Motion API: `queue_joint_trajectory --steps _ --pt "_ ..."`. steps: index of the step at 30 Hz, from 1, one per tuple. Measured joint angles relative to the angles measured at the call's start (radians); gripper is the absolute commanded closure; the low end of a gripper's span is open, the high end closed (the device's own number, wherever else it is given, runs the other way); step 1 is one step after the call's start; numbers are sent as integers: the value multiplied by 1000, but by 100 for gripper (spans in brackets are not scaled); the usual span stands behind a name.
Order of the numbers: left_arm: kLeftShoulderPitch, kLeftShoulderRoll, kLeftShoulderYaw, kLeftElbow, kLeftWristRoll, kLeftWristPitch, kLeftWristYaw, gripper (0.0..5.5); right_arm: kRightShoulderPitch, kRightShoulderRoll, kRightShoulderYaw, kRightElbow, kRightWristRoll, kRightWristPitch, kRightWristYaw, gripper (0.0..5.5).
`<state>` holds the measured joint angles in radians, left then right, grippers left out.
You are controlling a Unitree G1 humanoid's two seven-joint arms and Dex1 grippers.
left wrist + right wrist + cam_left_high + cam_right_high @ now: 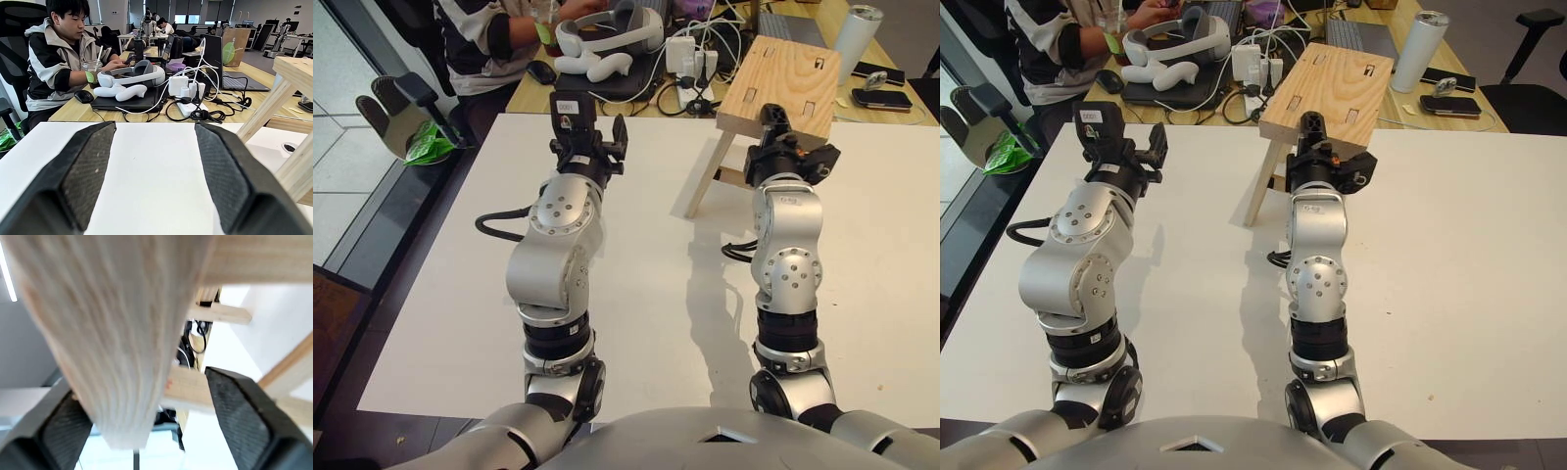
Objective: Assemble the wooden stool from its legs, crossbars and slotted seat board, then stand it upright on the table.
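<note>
The wooden stool (773,93) stands upright at the far edge of the white surface (636,294), its slotted seat board (1332,83) level on top and reaching between the fingers of the right end effector (149,416). That end effector is at the near edge of the board with its two fingers spread above and below it. A gap shows between the board and one pad (237,416), while the other pad looks close enough to touch it, though the close, blurred view leaves that uncertain. Just beyond these fingers a crossbar (220,313) runs between the legs. Another slanted leg (707,176) reaches the surface just to the left of the same end effector. Well to the left of the stool, the left end effector (155,161) is held high over the surface with its fingers wide apart and nothing between them. Beyond both end effectors lies a wooden desk (533,93) carrying a white headset (607,39), a tangle of cables (195,105) and a metal tumbler (855,39).
</note>
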<state>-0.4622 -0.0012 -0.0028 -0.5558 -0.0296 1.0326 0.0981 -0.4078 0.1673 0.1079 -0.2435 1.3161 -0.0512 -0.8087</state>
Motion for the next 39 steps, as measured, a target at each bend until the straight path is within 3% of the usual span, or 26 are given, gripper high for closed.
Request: queue_joint_trajectory --steps 6,8,10,12,16,22,24,28,33,35,39 --pt "-10 2 22 8 9 -37 16 246 16 -41 184 -116 42 314 -14 132" --pt "-14 1 32 9 11 -45 22 246 14 -74 231 -148 -48 395 31 132" --pt "-18 -2 52 9 11 -57 28 246 -108 -197 254 -192 -266 436 147 132" --pt "-18 -9 68 11 11 -64 37 246 -272 -297 213 -148 -437 429 257 132" --pt "-17 -38 71 17 11 -66 50 246 -587 -453 129 185 -778 355 448 132" --pt "-16 -39 75 17 11 -66 51 246 -802 -473 3 474 -993 184 577 132" --pt "-15 -41 75 16 11 -65 53 246 -781 -427 -44 511 -988 224 573 132" --pt "-14 -41 79 15 11 -65 53 246 -551 -283 -174 567 -848 589 450 132" --pt "3 -44 79 15 11 -64 54 246 -454 -218 -237 336 -803 826 378 132" --pt "7 -48 79 14 12 -64 56 246 -401 -218 -195 254 -847 795 400 132" --pt "8 -96 123 -7 -20 -112 65 246 -122 -325 12 -23 -1077 490 583 132"
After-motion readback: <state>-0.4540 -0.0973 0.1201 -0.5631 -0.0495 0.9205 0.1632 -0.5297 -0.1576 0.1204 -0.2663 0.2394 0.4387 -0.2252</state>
